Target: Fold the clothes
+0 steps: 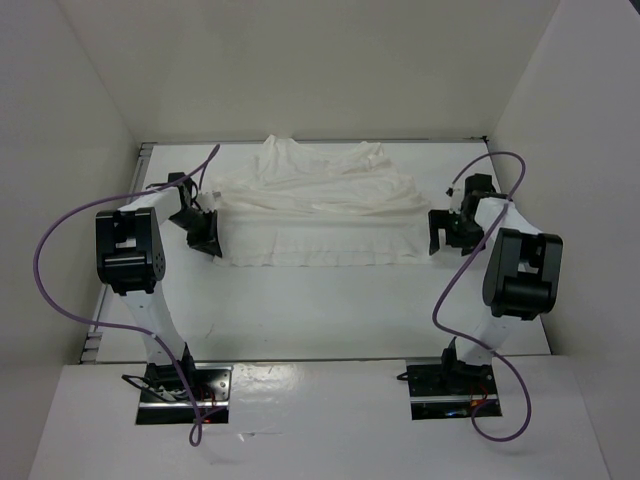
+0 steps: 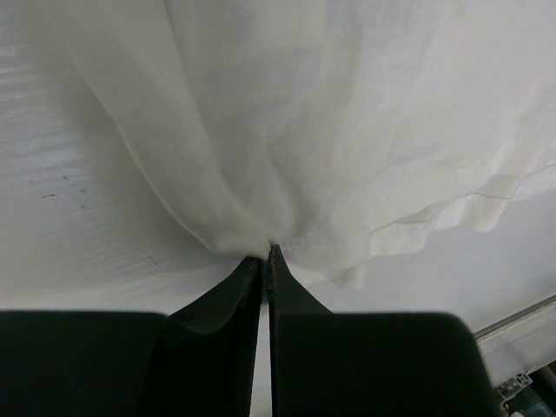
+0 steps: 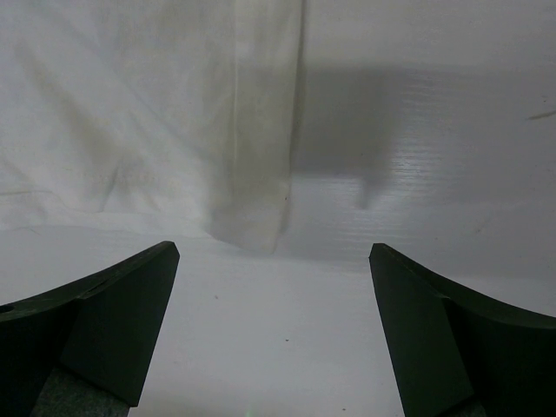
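Observation:
The clothes (image 1: pixel 318 205), a wrinkled white garment, lie across the back half of the table, bunched at the far side and flatter at the near edge. My left gripper (image 1: pixel 206 236) is at their left near corner. In the left wrist view the left gripper (image 2: pixel 268 254) is shut, pinching the edge of the clothes (image 2: pixel 347 130), which spread away from the fingertips. My right gripper (image 1: pixel 440 236) sits just beside the right near corner. In the right wrist view the right gripper (image 3: pixel 274 252) stands wide open, with the corner of the clothes (image 3: pixel 252 217) just ahead of its fingertips and nothing between them.
White walls enclose the table (image 1: pixel 330 310) on the left, back and right. A metal rail (image 1: pixel 400 141) runs along the back edge. Purple cables (image 1: pixel 60 250) loop from both arms. Bare tabletop lies between the clothes and the arm bases.

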